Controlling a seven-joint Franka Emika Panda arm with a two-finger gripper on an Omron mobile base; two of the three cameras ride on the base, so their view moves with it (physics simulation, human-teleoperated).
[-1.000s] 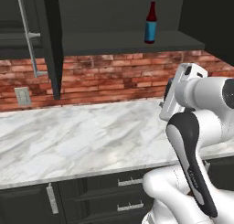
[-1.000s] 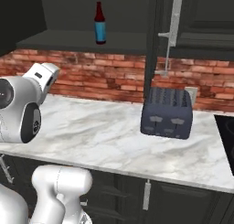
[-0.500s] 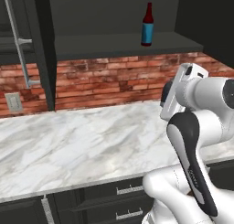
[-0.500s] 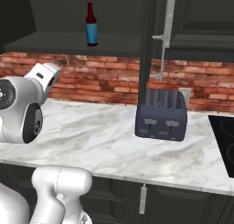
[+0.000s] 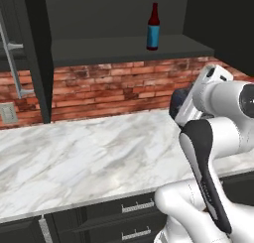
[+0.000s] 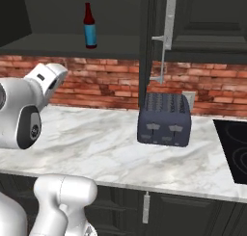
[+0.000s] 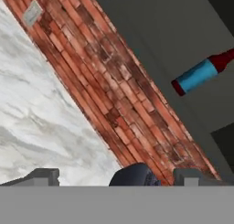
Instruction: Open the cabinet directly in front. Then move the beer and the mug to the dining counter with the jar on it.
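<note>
The cabinet in front stands open, its door swung out at the left in the left base view. On its dark shelf stands the beer, upright; the hand view shows it rolled sideways at the upper right. My gripper is open and empty, well below the shelf and apart from the bottle, with a dark fingertip at each side. The mug, the dining counter and the jar are out of view.
A dark toaster sits on the marble worktop just ahead of the hand. The brick wall carries an outlet. The other open door's edge and handle hang above the toaster. A black cooktop lies at the right.
The whole scene has slid slightly left in both base views, so the camera has moved right. The gripper stays open and the beer stays on the shelf.
</note>
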